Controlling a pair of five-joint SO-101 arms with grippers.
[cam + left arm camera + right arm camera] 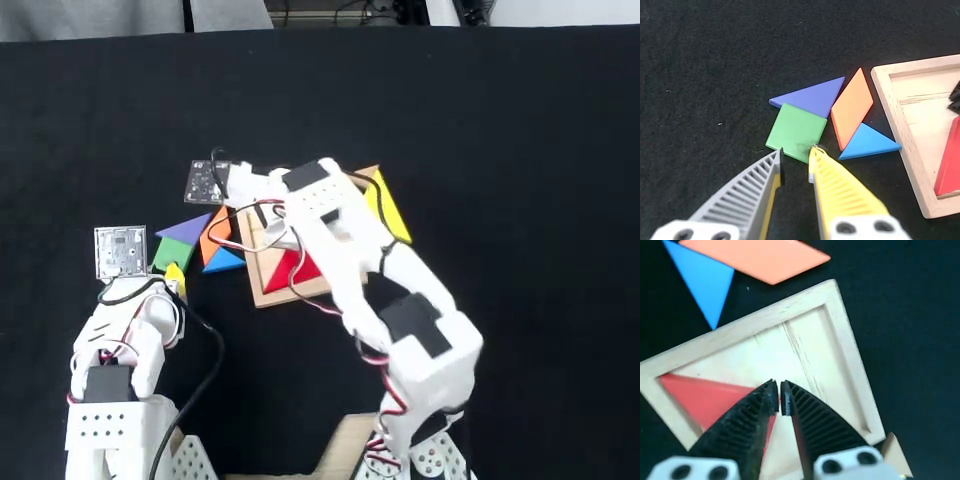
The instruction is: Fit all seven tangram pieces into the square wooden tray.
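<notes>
Over the tray (847, 340), the right gripper (778, 397) points down, tips nearly touching and empty, above the red triangle (705, 395) inside it. The left gripper (796, 157), narrowly parted, sits at the green square (796, 131).

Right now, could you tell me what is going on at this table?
Two arms are doing a tangram. The right gripper, shut and empty, hangs over the wooden tray, just above the red triangle lying inside it. A yellow triangle sits at the tray's far right edge. The left gripper is open, its tips at the edge of the green square on the table. The purple triangle, orange parallelogram and blue triangle lie beside that square, outside the tray.
</notes>
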